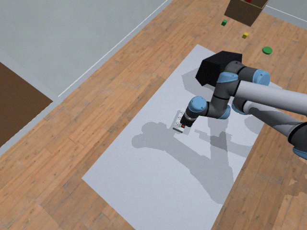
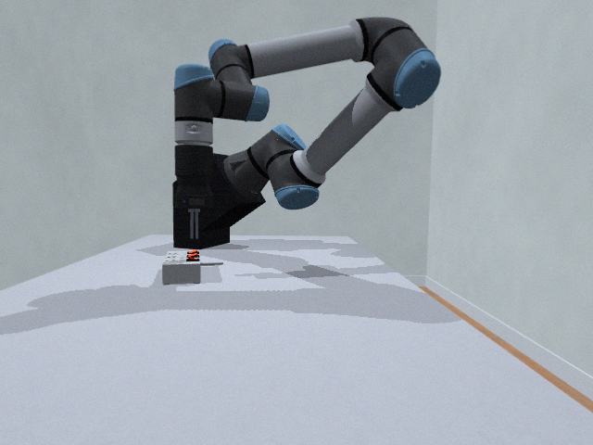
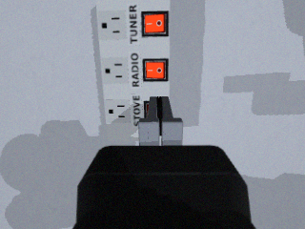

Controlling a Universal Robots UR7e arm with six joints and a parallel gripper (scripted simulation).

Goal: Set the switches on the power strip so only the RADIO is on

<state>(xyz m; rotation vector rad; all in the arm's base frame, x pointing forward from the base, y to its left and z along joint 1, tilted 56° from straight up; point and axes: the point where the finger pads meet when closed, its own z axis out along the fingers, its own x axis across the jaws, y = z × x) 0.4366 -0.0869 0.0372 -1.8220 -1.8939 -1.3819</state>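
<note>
The white power strip [image 1: 178,118] [image 2: 180,273] [image 3: 116,48] lies flat on the grey table [image 1: 148,160] [image 2: 287,363], right way up. In the wrist view the TUNER switch [image 3: 155,24] and the RADIO switch [image 3: 155,71] both glow bright red. The STOVE switch [image 3: 147,109] is mostly hidden behind my fingers; only a dark sliver of it shows. My gripper [image 3: 158,108] [image 2: 194,236] [image 1: 184,124] is shut on nothing. It points straight down over the STOVE switch, with its tips a little above the strip.
A thin grey tab [image 1: 177,129] [image 2: 210,262] sticks out at the strip's far end. The robot's black base block [image 1: 218,66] stands at the table's far side. On the wooden floor beyond lie a cardboard box [image 1: 245,11], a green cube [image 1: 224,22], a yellow cube [image 1: 245,35] and a green disc [image 1: 267,50].
</note>
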